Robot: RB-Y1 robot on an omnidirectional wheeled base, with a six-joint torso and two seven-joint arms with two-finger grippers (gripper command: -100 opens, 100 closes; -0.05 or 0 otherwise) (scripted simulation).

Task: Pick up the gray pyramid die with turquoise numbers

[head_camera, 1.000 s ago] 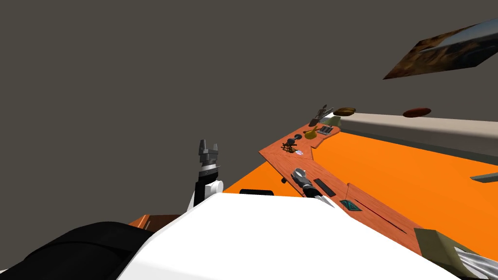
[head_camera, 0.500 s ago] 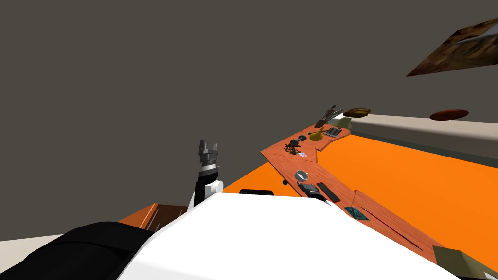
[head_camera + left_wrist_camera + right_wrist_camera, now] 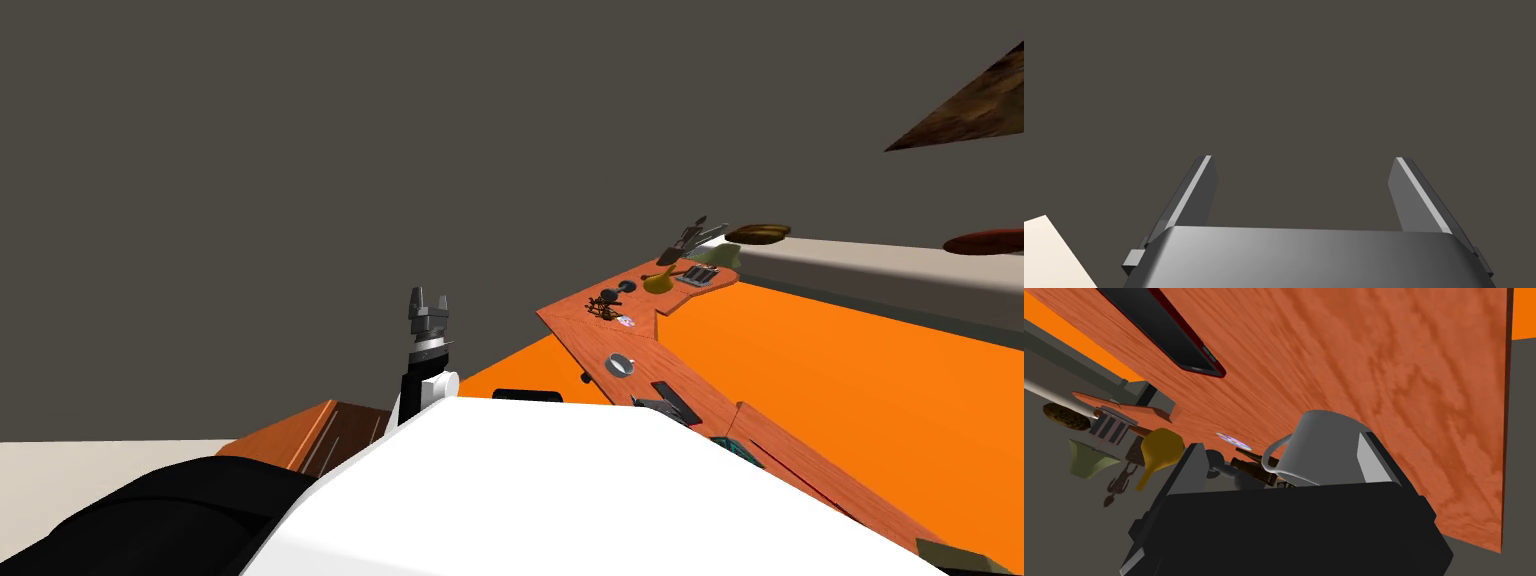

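The grey pyramid die with turquoise markings (image 3: 735, 446) lies on the near arm of the wooden desk (image 3: 700, 375), mostly hidden behind my chest. My right gripper (image 3: 648, 404) hovers low over the desk, left of the die and beside a black slab (image 3: 675, 398). Seen from the right wrist, that gripper (image 3: 1281, 440) is open, and a grey mug (image 3: 1319, 448) stands on the desk just beyond its fingers. My left gripper (image 3: 428, 300) is raised off to the left, away from the desk, and stands open (image 3: 1304, 160) with nothing in it.
The mug (image 3: 620, 365) sits mid-desk. Farther along are a small disc (image 3: 1234, 440), a dark tangled object (image 3: 603, 303), a yellow funnel-shaped thing (image 3: 1156, 448), an olive bowl (image 3: 1086, 458) and a grey rack (image 3: 697, 274). Orange floor (image 3: 850, 360) lies beyond the desk.
My view has swung, so the desk and its things drift right in the picture. The die has slid behind my chest edge, and the right gripper has drawn back from the mug.
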